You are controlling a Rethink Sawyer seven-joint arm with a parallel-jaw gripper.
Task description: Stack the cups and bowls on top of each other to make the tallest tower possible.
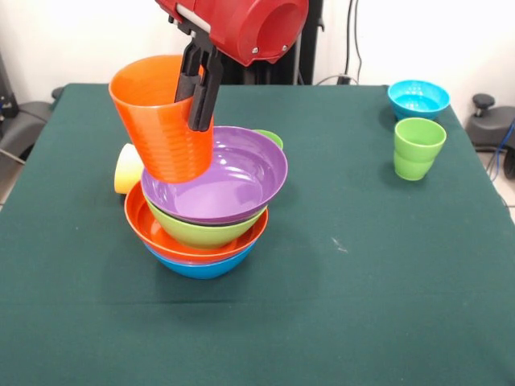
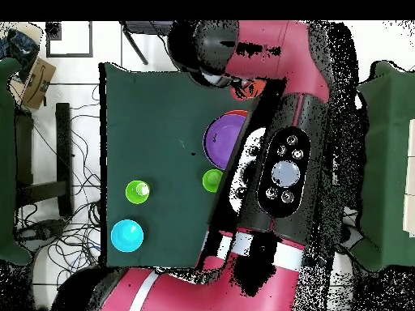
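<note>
Red rounded arm (image 1: pixel 257 24), black jaws, small screws

Bowls: five (image 1: pixel 216 173). Cups: four (image 1: pixel 161 121).

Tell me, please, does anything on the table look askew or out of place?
Yes. The yellow cup lies on its side behind the tower, not upright. The orange cup, held by the gripper, hangs tilted beside the purple bowl's rim, not centred over it.
</note>
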